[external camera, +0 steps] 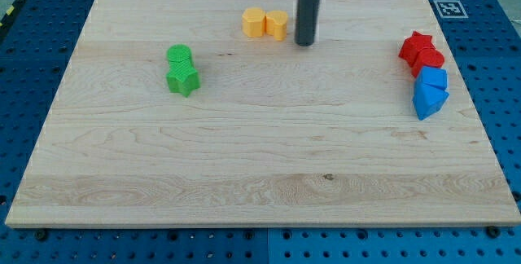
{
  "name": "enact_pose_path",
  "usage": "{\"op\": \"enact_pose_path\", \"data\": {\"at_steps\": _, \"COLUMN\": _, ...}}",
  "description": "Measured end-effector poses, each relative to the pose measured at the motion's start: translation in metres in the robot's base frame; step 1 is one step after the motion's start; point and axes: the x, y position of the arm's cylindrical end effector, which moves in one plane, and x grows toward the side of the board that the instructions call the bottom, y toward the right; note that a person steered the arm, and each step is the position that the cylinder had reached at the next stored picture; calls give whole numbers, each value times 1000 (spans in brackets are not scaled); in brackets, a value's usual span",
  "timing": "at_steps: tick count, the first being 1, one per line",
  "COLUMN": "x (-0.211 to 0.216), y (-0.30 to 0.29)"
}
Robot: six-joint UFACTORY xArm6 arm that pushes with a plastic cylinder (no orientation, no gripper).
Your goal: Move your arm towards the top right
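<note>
My tip (304,43) rests on the wooden board (260,158) near the view's top, just right of centre. Two yellow blocks sit side by side just left of the tip: a yellow hexagon-like block (254,22) and a yellow block (277,24), which lies close to the rod. At the view's right, a red star (417,46) and a red block (429,60) touch each other. Just below them lie a blue block (434,79) and a blue triangle-like block (427,101). At the left are a green round block (178,55) and a green star (183,79).
A black-and-white marker tag (449,8) sits at the board's top right corner. A blue perforated table (32,68) surrounds the board on all sides.
</note>
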Motion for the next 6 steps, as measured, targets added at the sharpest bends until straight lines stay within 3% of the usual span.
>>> {"op": "enact_pose_path", "data": {"at_steps": 3, "x": -53, "y": 69}}
{"op": "enact_pose_path", "data": {"at_steps": 4, "x": -53, "y": 120}}
{"op": "enact_pose_path", "data": {"at_steps": 6, "x": -54, "y": 136}}
